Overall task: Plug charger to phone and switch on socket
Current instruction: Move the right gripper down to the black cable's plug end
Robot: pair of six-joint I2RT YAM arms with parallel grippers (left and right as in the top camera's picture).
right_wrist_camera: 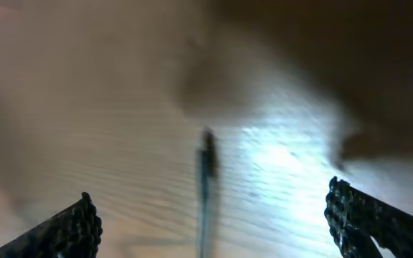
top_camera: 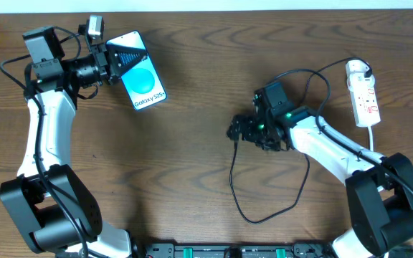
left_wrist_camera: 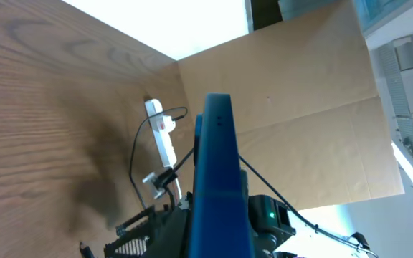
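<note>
The left arm [top_camera: 47, 125] rises along the frame's left side, the left gripper [top_camera: 115, 61] at upper left clamped on the phone [top_camera: 143, 80]; the right gripper [top_camera: 236, 131] (mid-frame, pointing left) holds its fingers [right_wrist_camera: 70, 229] spread wide.

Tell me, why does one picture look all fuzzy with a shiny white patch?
Right wrist view: out of focus, so the thin black charger cable smears, and light glares off the brown wooden table. Overhead view: sharp, the slim blue-screened smartphone shows readable text. Left wrist view: that smartphone's edge looms close, with a dark shadow on the wood.
</note>
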